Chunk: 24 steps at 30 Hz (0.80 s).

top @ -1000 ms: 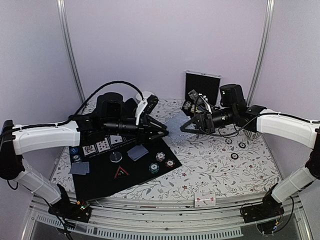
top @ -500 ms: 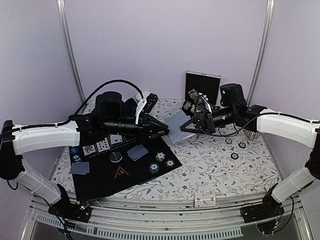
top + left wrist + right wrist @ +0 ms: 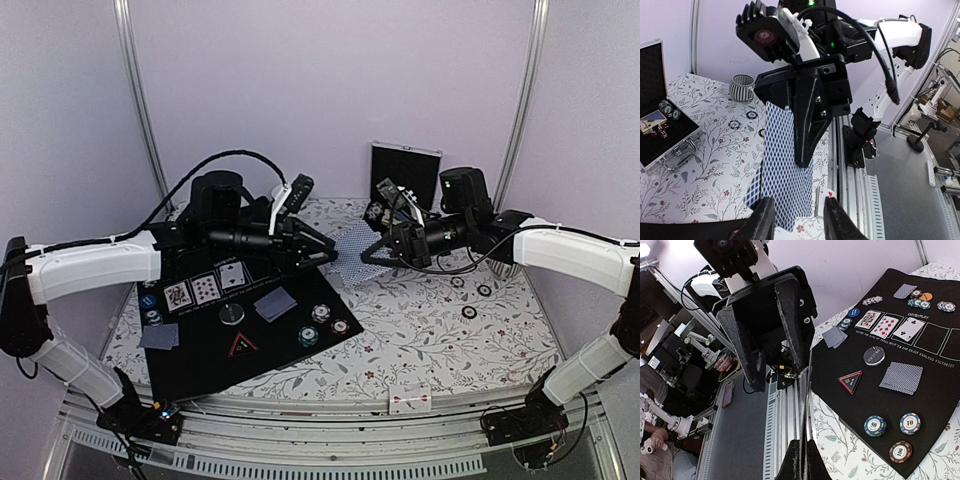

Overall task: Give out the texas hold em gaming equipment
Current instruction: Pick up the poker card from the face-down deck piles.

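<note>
Aloft, cards (image 3: 350, 243) pinched in right end effector (image 3: 370, 253)

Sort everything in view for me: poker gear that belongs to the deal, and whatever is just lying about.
Belongs to the job:
deck of cards, held up over the table
face-up cards
face-down cards
poker chips
round grey button
triangular marker
silver-edged case

Just lying about:
small striped bowl
</note>
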Each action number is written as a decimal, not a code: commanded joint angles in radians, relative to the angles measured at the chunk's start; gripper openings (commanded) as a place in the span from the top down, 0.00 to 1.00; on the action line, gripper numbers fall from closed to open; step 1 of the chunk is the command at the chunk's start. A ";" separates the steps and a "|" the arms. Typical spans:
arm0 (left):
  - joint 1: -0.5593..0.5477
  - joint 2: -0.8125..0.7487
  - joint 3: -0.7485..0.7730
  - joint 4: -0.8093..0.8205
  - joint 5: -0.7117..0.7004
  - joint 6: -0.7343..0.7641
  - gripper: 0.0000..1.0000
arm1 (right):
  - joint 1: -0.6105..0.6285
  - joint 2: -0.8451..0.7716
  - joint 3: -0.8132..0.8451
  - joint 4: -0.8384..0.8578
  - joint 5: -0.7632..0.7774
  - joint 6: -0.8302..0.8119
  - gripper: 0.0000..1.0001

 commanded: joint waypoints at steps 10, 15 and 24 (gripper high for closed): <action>0.016 0.002 0.023 0.002 0.037 -0.017 0.64 | 0.006 -0.016 0.016 -0.003 -0.022 -0.015 0.98; 0.016 0.015 0.027 0.052 0.053 -0.040 0.62 | 0.006 -0.015 0.017 -0.002 -0.021 -0.014 0.98; 0.016 0.021 0.038 0.071 0.039 -0.042 0.60 | 0.007 -0.024 0.011 -0.005 -0.019 -0.013 0.98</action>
